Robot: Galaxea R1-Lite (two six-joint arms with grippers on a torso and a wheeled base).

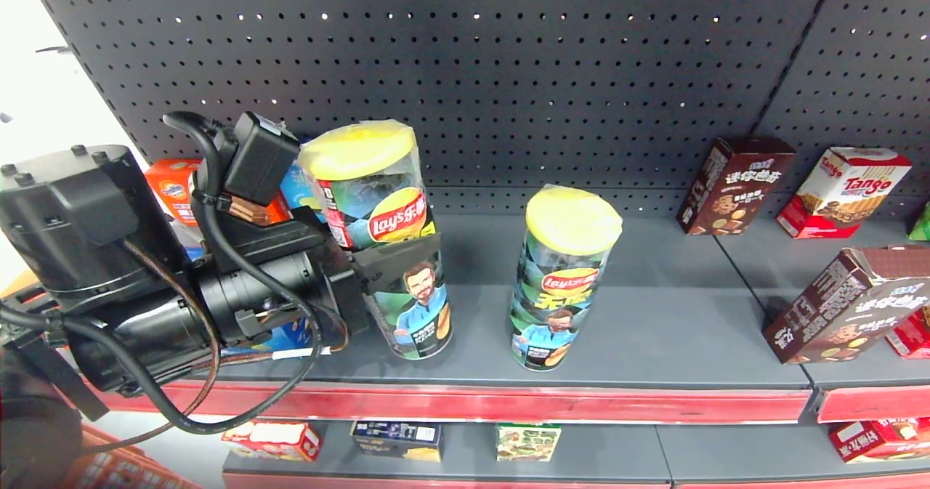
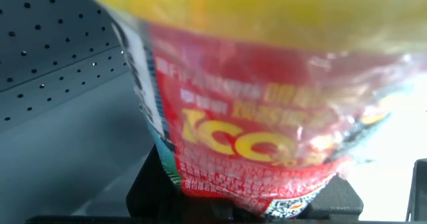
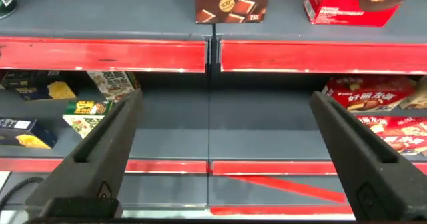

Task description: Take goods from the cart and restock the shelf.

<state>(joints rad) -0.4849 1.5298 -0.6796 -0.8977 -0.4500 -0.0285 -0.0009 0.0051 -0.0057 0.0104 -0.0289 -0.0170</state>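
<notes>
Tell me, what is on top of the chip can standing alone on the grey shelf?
A round yellow plastic lid caps the tall printed chip can, and nothing sits on the lid. Whatever is inside is hidden by the lid and the printed wall.

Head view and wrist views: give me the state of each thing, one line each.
left gripper: shut on held chip can
held chip can: upright, lid on, base at the shelf
second chip can: standing free on the shelf, lid on
right gripper: open, empty
back brown box: standing on end, closed
</notes>
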